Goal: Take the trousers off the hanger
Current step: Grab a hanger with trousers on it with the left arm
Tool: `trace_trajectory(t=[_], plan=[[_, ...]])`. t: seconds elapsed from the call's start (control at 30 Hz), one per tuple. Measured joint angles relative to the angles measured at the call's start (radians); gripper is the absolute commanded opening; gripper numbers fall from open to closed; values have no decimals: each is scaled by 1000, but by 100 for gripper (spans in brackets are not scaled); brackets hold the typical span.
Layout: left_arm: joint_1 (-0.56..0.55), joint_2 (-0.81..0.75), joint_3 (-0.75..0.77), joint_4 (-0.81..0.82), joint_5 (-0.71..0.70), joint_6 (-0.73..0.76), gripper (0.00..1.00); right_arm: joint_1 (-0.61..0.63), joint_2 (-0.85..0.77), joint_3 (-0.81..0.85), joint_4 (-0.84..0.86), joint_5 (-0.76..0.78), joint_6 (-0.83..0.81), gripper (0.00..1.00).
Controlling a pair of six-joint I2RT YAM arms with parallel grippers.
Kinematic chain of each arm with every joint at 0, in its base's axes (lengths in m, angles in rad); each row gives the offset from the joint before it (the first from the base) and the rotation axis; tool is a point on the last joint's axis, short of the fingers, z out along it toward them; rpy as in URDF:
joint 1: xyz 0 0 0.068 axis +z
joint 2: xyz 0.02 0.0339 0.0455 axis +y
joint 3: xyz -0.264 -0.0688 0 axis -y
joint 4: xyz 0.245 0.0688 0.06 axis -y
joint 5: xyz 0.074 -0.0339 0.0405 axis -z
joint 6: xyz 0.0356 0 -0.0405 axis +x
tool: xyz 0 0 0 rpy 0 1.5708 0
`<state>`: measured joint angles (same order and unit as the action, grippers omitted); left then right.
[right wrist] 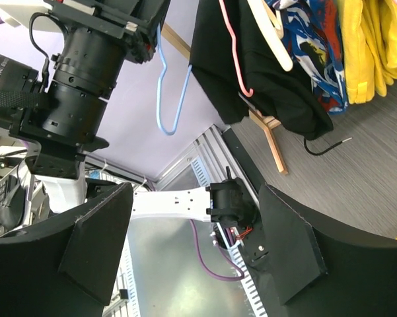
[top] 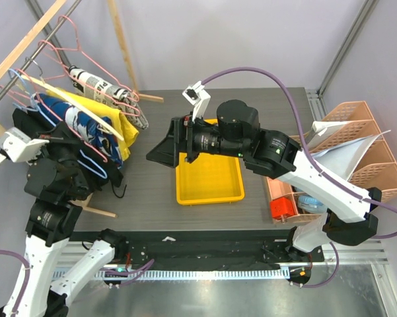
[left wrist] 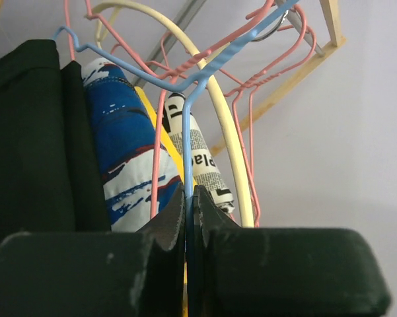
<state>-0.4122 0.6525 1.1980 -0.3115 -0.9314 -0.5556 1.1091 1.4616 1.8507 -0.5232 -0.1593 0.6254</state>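
Clearly, the left gripper [left wrist: 190,205] is clamping the blue hanger [left wrist: 185,142] at mid-frame, steadying it beside the black trousers [left wrist: 26,132] draped at left, while the right gripper [right wrist: 195,231] is hovering open above the surface [top: 152,205], probably ready to pull the cloth.

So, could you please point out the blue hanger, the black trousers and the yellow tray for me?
blue hanger [left wrist: 185,145]: left wrist view, on its upright wire.
black trousers [right wrist: 284,99]: right wrist view, on the hanging fabric.
yellow tray [top: 211,181]: top external view, on its bare floor.
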Motion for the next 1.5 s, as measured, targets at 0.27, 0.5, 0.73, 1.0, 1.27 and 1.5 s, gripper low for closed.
trace_trajectory(t=[0.27, 0.5, 0.73, 1.0, 1.27, 1.5], plan=[[2, -57, -174, 264, 14, 286, 0, 0, 25, 0, -32, -4, 0, 83], [2, -80, -244, 440, 63, 578, 0, 0, 75, -19, -42, -19, 6, 83], [1, -63, -317, 608, 150, 845, 0, 0, 126, -32, -60, -39, 10, 83], [1, -118, -281, 470, 154, 800, 0, 0, 143, -30, -89, -54, 11, 84], [1, -151, 68, -23, 197, 413, 0, 0, 142, 2, -113, -53, -36, 86], [1, -157, 253, -392, 295, 53, 0, 0, 120, -4, -125, -68, -97, 86]])
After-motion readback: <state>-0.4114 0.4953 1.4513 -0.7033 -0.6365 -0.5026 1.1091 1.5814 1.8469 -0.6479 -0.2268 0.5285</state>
